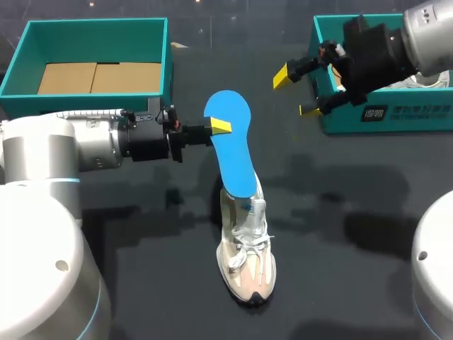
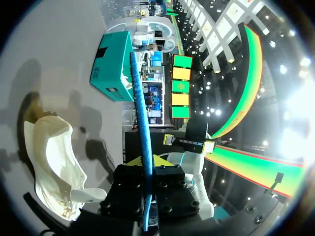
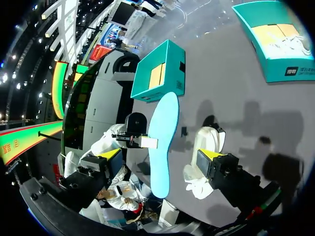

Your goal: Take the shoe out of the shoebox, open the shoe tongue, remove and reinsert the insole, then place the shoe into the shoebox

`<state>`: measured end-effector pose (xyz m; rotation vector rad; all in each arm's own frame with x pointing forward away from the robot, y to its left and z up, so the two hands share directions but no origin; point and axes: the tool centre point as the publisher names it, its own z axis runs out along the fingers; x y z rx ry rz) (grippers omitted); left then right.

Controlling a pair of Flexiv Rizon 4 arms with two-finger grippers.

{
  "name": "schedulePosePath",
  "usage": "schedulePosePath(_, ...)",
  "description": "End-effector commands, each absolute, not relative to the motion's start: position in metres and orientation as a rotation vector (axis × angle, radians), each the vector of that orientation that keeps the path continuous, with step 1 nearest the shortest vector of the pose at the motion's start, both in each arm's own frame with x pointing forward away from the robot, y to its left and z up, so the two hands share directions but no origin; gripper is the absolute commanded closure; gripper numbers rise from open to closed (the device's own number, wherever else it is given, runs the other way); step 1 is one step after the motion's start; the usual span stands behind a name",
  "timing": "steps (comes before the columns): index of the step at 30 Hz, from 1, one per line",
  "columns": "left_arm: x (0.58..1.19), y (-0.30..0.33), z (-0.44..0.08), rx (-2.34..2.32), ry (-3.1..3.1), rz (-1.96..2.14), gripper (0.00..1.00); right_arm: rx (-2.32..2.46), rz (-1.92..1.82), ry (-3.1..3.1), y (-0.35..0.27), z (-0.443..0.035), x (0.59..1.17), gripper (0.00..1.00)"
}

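My left gripper [image 1: 220, 127] is shut on the edge of a blue insole [image 1: 232, 145], which it holds up in the air with its broad face up. In the left wrist view the insole [image 2: 139, 118] runs edge-on out between the yellow tips of that gripper [image 2: 147, 161]. A cream and white sneaker [image 1: 245, 244] lies on the dark table with its toe toward me; the insole's near end hangs over its heel. My right gripper [image 1: 296, 93] hovers open near the right shoebox [image 1: 396, 120], apart from the insole. From the right wrist view the insole [image 3: 162, 142] stands ahead of the open right gripper [image 3: 161, 156].
A teal shoebox [image 1: 21, 64] with cardboard on its floor stands at the back left. The right teal shoebox holds something white [image 1: 423, 81], partly hidden by my right arm. The sneaker [image 2: 54, 162] lies beside the left gripper, below the insole.
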<state>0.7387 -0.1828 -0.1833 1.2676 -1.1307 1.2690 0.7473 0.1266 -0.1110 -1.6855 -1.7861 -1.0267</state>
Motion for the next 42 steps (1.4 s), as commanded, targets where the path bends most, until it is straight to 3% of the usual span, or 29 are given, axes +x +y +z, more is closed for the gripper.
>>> schedulePosePath(1, 0.738, -0.183, -0.183, 1.269, -1.133, 1.266, 1.00, -2.069, -0.656, -2.099, 0.135, -0.100, 0.745, 0.00)
schedulePosePath(22, 0.738, -0.183, -0.183, 1.269, -1.133, 1.266, 1.00, -2.359, -0.181, -2.481, 0.198, -0.073, 0.737, 0.00)
schedulePosePath(42, 0.738, -0.183, -0.183, 1.269, -1.133, 1.266, 1.00, -2.410, -0.084, -2.568, 0.226, -0.075, 0.732, 0.00)
